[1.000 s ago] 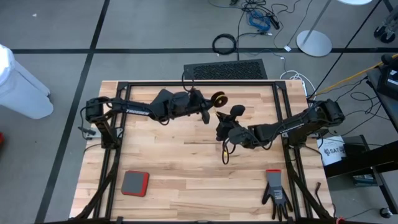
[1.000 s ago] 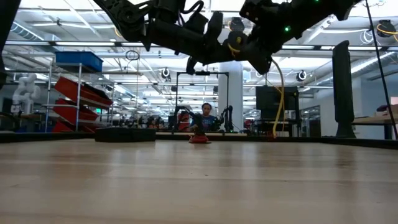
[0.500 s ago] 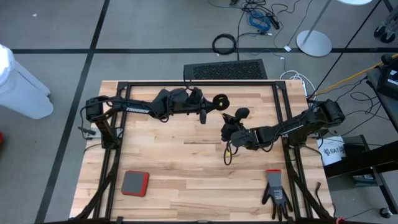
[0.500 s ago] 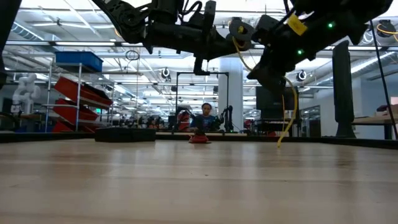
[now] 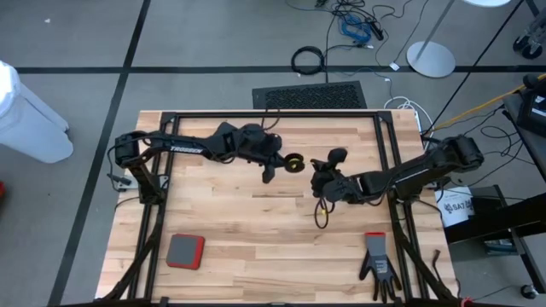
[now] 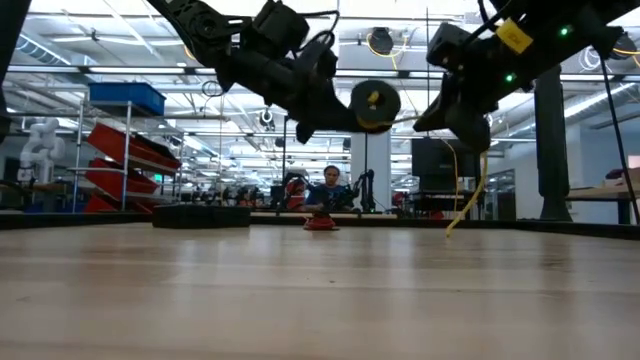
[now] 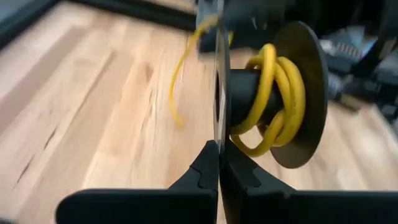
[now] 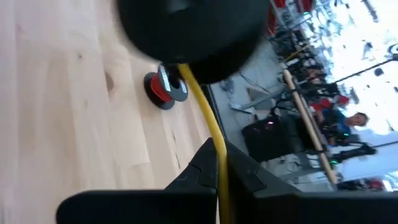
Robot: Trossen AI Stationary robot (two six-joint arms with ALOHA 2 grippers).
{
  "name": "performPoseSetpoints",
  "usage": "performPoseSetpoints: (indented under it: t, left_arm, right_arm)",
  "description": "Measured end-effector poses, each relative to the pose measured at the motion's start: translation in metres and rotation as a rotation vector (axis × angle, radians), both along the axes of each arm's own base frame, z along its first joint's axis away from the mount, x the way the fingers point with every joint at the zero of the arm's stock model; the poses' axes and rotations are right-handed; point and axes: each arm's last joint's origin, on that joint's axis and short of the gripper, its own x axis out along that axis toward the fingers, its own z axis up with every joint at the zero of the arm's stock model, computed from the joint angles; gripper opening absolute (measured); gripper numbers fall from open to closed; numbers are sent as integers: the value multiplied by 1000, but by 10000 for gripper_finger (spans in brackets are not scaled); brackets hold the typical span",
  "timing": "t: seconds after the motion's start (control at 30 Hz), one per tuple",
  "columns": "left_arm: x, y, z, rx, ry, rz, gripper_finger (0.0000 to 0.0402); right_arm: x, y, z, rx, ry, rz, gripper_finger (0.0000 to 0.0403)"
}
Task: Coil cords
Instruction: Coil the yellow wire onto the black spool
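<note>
Reel (image 5: 293,161) swung down; left fingers (image 7: 219,163) clamp it, right fingers (image 8: 219,163) pinch one yellow cord (image 8: 208,121).

The yellow cord (image 8: 208,127) runs off the right wrist view's bottom edge.

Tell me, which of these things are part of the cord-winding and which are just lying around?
In use: yellow cord, black reel, left gripper, right gripper.
Lying about: red pad, glove, small red spool.
</note>
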Motion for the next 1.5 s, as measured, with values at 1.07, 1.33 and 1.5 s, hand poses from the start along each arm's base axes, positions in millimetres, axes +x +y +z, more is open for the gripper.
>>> performPoseSetpoints:
  t: [1.07,1.33,1.5]
  left_arm:
    - [0,-11,1,827,237,458,0]
    - [0,-9,4,850,241,552,0]
    - [1,-10,7,841,208,579,0]
  right_arm:
    - [29,-27,39,271,-328,153,9]
    - [46,-25,32,282,-402,218,9]
    - [58,-24,31,268,-414,230,9]
